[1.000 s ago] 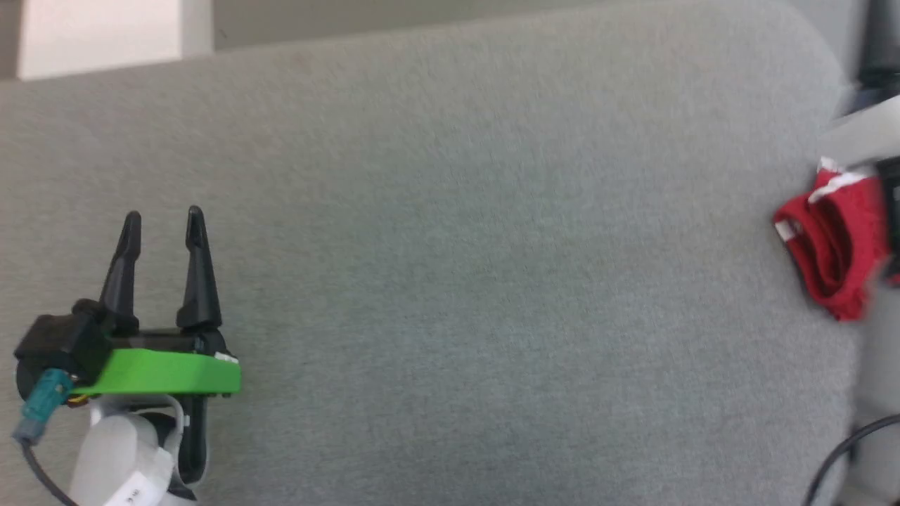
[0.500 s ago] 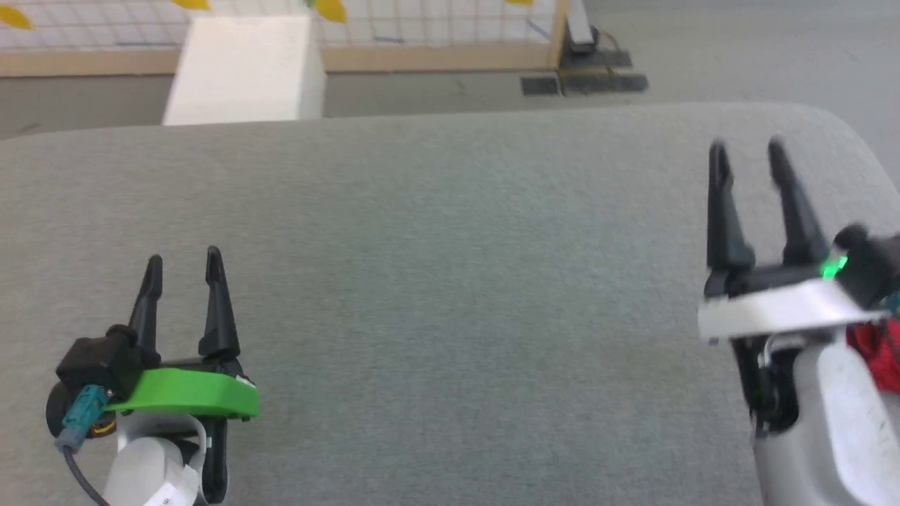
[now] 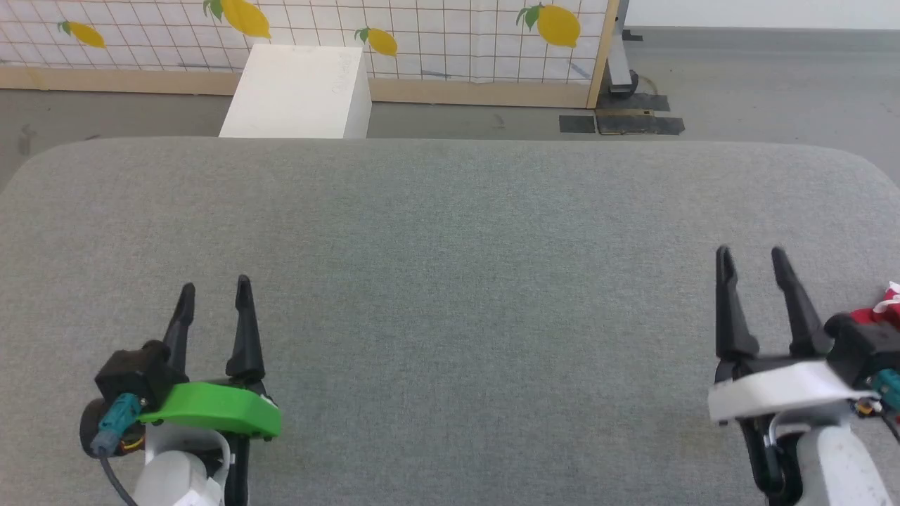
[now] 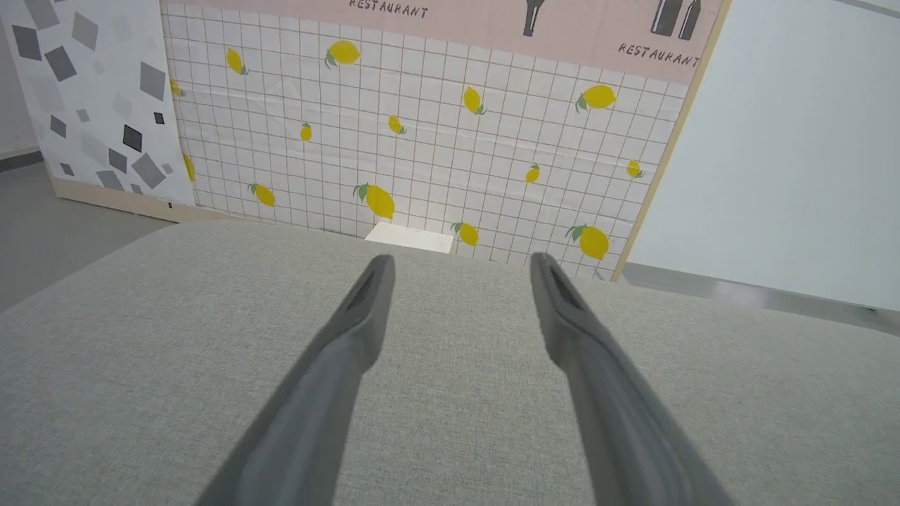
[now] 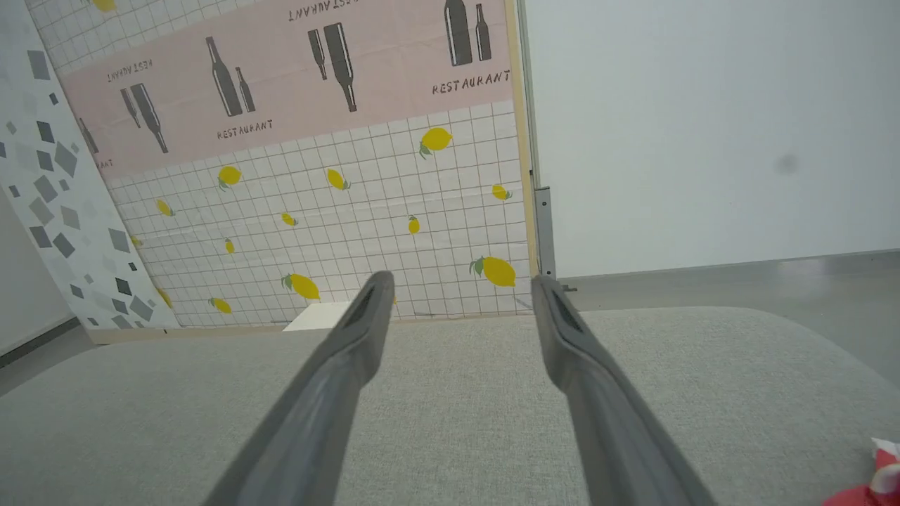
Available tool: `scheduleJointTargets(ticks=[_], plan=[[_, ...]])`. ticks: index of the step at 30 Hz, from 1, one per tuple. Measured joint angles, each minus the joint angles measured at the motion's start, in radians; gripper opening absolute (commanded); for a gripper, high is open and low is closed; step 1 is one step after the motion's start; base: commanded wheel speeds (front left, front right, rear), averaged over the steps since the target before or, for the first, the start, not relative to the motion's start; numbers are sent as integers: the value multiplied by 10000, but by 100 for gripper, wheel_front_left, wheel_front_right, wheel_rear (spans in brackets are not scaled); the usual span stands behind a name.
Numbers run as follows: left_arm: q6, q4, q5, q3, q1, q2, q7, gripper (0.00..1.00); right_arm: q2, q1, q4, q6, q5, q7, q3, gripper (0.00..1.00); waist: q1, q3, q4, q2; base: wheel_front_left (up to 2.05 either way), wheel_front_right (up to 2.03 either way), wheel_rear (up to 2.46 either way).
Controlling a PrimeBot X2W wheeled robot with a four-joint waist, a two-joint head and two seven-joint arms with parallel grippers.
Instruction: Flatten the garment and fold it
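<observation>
A corner of the red garment [image 3: 872,313] with a white edge peeks out at the far right of the head view, just behind my right wrist; the right wrist view catches a scrap of the garment [image 5: 865,492] at its lower right corner. My right gripper [image 3: 751,254] hovers over the grey padded table [image 3: 450,232] at the lower right, open and empty, to the left of the garment. My left gripper [image 3: 215,289] hovers at the lower left, open and empty, far from the garment. Both wrist views show the left gripper [image 4: 460,261] and the right gripper [image 5: 460,279] with fingers spread wide.
Beyond the table's far edge stands a white box [image 3: 299,91] on the floor. Behind it runs a lemon-patterned panel [image 3: 394,28] with a wooden frame. The table's right corner is rounded, close to the garment.
The head camera has swung up and slightly to the left, bringing the right gripper and back wall into view. The garment now sits at the picture's right edge, mostly hidden. Both grippers stayed open.
</observation>
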Motion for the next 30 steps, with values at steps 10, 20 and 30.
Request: scheduleJointTargets(ticks=[10,20,30], plan=[[-10,520,353,-263,73,-31,0,100,2,500,439,0,36,0,244,100,0,53,-85,0,0,0,0],[-13,531,368,-282,63,-29,13,0,0,500,439,2,88,6,238,0,0,71,-87,0,0,0,0],[2,397,447,-307,66,-35,194,0,0,500,349,2,-8,184,261,0,1,17,-114,0,0,0,0]])
